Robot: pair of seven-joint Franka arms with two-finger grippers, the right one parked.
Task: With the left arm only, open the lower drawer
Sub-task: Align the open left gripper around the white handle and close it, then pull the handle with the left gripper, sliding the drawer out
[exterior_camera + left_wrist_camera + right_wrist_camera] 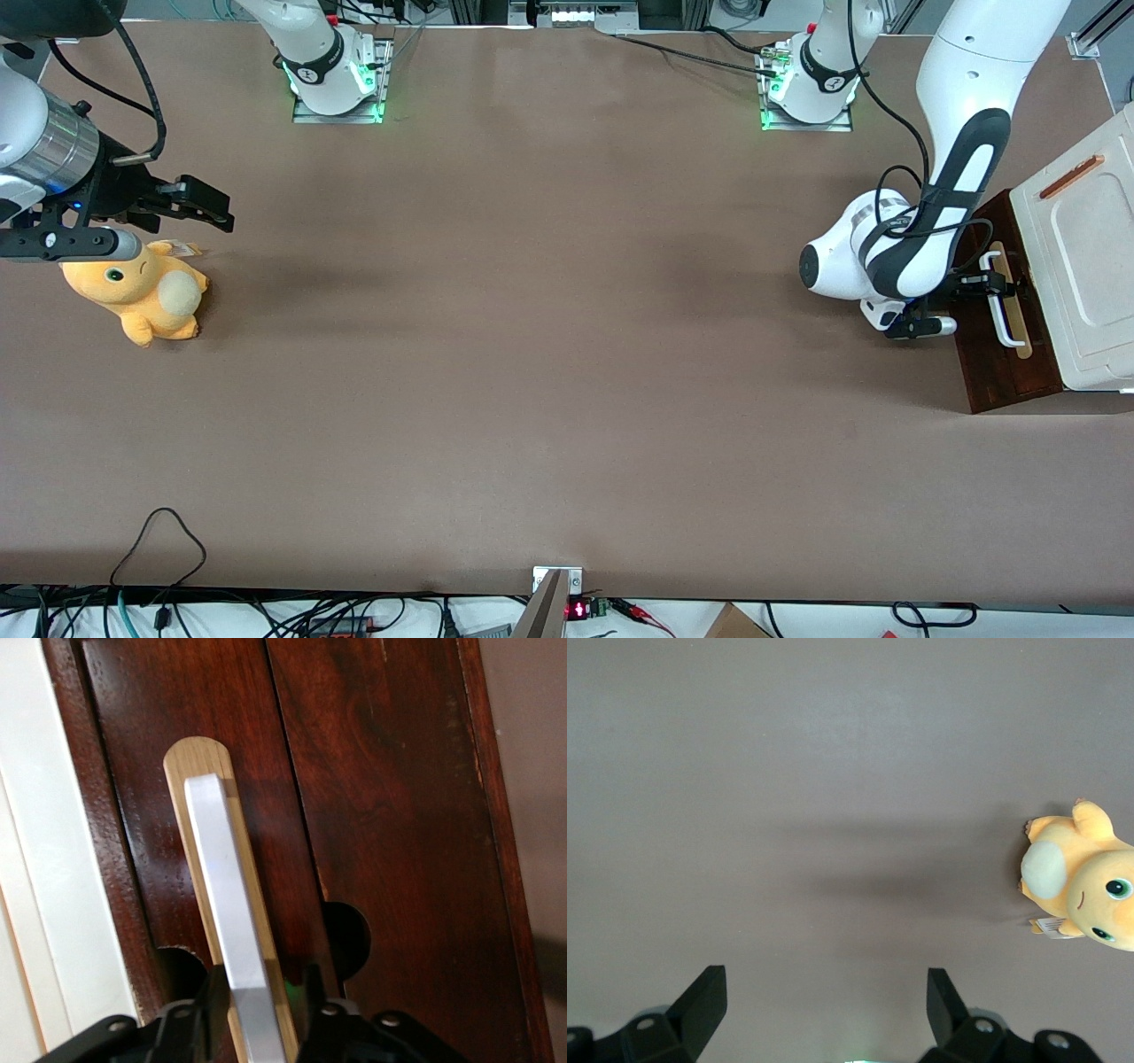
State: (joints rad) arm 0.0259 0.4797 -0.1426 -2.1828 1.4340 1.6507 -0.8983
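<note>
Closest to the front camera, the brown table (532, 354) stretches wide. All places below are given relative to the cabinet, a cream-white box (1085, 266) with an orange strip (1070, 176) on its top, standing at the working arm's end of the table.

The lower drawer (997, 372) shows as a dark brown wood front at the cabinet's face, sticking out from under the cream-white top toward the middle of the table. A pale wood strip (1019, 332) runs along that front, and a white bar handle (1003, 323) sits on it. No light wood interior is visible, so how far the drawer is pulled cannot be told.

The left arm (957, 159) bends down in front of the cabinet, its white wrist low over the table just beside the drawer front. Its black gripper (992, 285) reaches to the handle. In the left wrist view, the gripper (260, 997) has one finger (213, 992) on each side of the white bar handle (230, 921), part open around it, with the pale wood strip (199, 757) and dark wood front (390, 815) beneath.

Well apart from the cabinet, toward the parked arm's end of the table, an orange plush toy (142, 292) lies on its side.
</note>
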